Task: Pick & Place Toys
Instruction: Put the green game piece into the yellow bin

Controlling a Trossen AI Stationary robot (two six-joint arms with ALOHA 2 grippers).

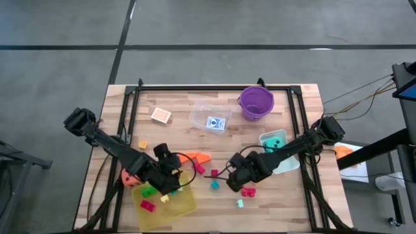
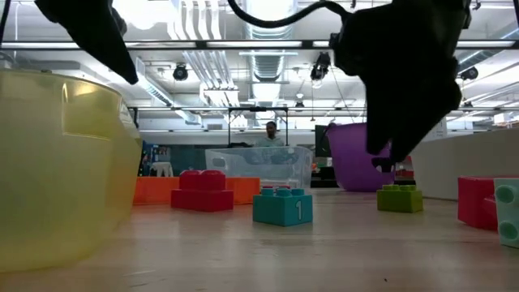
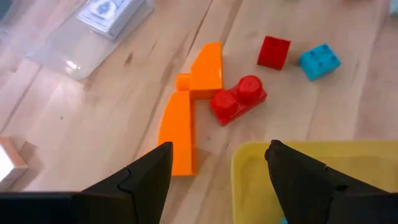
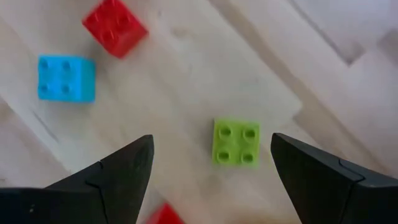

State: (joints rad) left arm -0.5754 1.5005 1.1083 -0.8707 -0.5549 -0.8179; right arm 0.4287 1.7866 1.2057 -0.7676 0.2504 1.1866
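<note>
Small bright bricks lie on the wooden table (image 1: 292, 195). My right gripper (image 4: 211, 148) hangs open, pointing steeply down, over a green brick (image 4: 236, 142) that rests flat on the table, studs up; its fingers stand on either side, above it. A red brick (image 4: 115, 26) and a blue brick (image 4: 66, 78) lie beyond. My left gripper (image 3: 221, 162) is open and holds nothing above the rim of the yellow tray (image 3: 311, 163). Past it lie two orange wedges (image 3: 193, 93) and a red brick (image 3: 238, 98). In the high view the tray (image 1: 182, 203) holds several small bricks.
A purple bucket (image 1: 255, 103) and a clear tub (image 1: 210, 116) with a card pack stand at the far side. A teal die (image 1: 273, 140) sits on a pale lid at the right. An orange die (image 1: 130, 177) lies left of the tray. Red (image 1: 247, 192) and mint (image 1: 240, 203) bricks lie toward the near edge.
</note>
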